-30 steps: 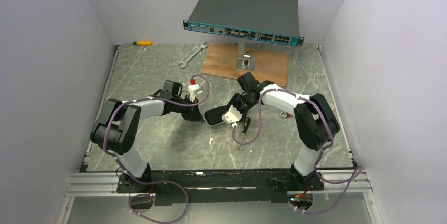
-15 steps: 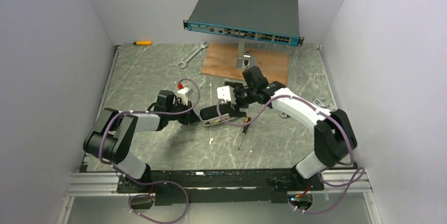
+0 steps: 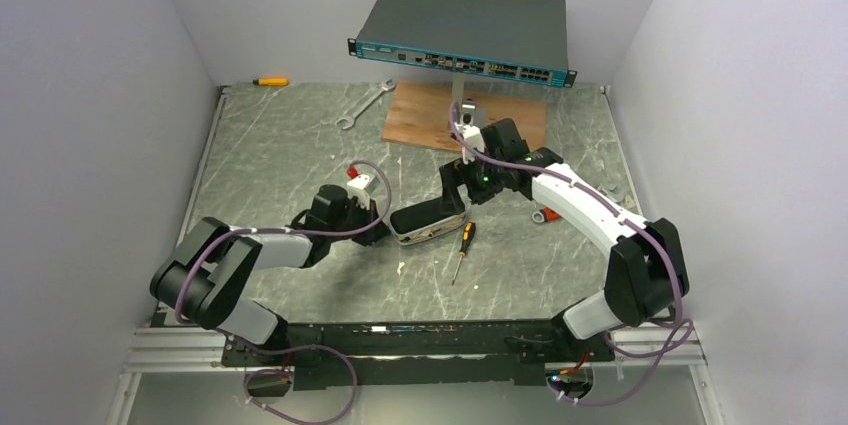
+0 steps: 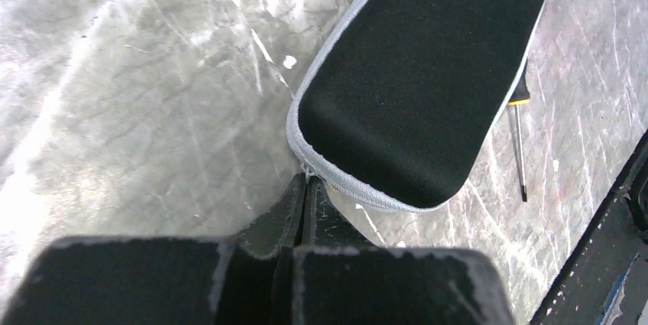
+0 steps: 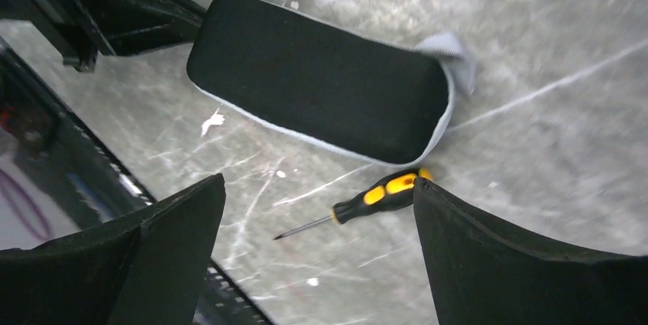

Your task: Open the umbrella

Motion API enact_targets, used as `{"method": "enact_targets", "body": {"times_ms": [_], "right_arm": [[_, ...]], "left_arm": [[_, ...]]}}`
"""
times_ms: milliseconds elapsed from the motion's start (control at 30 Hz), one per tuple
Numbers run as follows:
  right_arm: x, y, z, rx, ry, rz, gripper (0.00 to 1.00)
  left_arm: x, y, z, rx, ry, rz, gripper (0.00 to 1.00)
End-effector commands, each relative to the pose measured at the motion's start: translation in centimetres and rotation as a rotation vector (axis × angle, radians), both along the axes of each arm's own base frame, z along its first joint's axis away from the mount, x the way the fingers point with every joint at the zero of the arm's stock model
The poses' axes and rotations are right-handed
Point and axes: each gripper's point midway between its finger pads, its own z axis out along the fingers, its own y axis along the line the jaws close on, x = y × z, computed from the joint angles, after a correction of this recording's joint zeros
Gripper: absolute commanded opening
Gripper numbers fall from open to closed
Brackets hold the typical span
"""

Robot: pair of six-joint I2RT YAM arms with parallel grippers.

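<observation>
The umbrella (image 3: 428,217) lies packed on the marble table as a short black oblong with a pale zipper rim (image 4: 336,180). It also shows in the right wrist view (image 5: 313,73), with a grey strap loop (image 5: 452,50) at its far end. My left gripper (image 3: 385,228) is at its left end, jaws shut (image 4: 306,183), tips pinching the small zipper pull (image 4: 308,174) at the rim. My right gripper (image 3: 455,185) hovers over the right end, open wide (image 5: 319,187), holding nothing and clear of the case.
A black-and-yellow screwdriver (image 3: 461,248) lies just in front of the umbrella (image 5: 378,195). Behind are a wooden board (image 3: 420,115), a raised dark-grey switch box (image 3: 465,25), a wrench (image 3: 363,105) and a yellow-handled tool (image 3: 270,81). A small orange item (image 3: 548,213) sits under the right forearm.
My right gripper opened, let go of the umbrella's case and drew up and back. The left gripper, still shut, shifted right and nearer with the case's left end.
</observation>
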Motion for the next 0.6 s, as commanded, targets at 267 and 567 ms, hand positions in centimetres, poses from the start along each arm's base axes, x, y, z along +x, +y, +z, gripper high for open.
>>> {"method": "enact_targets", "body": {"times_ms": [267,567], "right_arm": [[-3.1,1.5,-3.5,0.132,0.447,-0.226,0.95],[0.7,4.6,-5.4,0.168,0.477,-0.231,0.96]], "left_arm": [[1.2,-1.7,1.5,-0.036,-0.092,0.004,0.00],[-0.5,-2.4,1.9,-0.033,-0.159,-0.082,0.00]]}}
